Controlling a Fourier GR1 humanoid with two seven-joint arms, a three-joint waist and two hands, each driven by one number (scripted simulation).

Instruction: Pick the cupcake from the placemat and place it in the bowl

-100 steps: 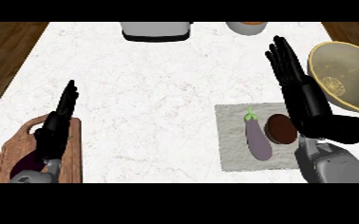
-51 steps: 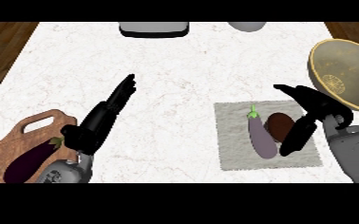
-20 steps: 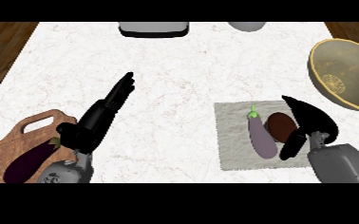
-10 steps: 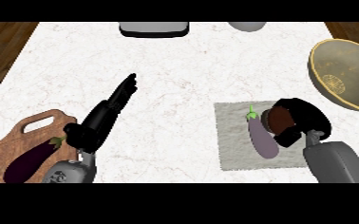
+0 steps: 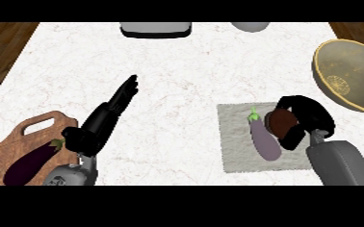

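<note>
— where was the cupcake (image 5: 281, 121)?
— on the placemat (image 5: 239, 150), just right of the eggplant (image 5: 263, 139), with the right robot hand (image 5: 308, 120) curled round it.
— and the bowl (image 5: 343, 72)?
— beyond the placemat, to its right.
— the left robot hand (image 5: 107, 118)?
— far left of the placemat, fingers straight, holding nothing.
</note>
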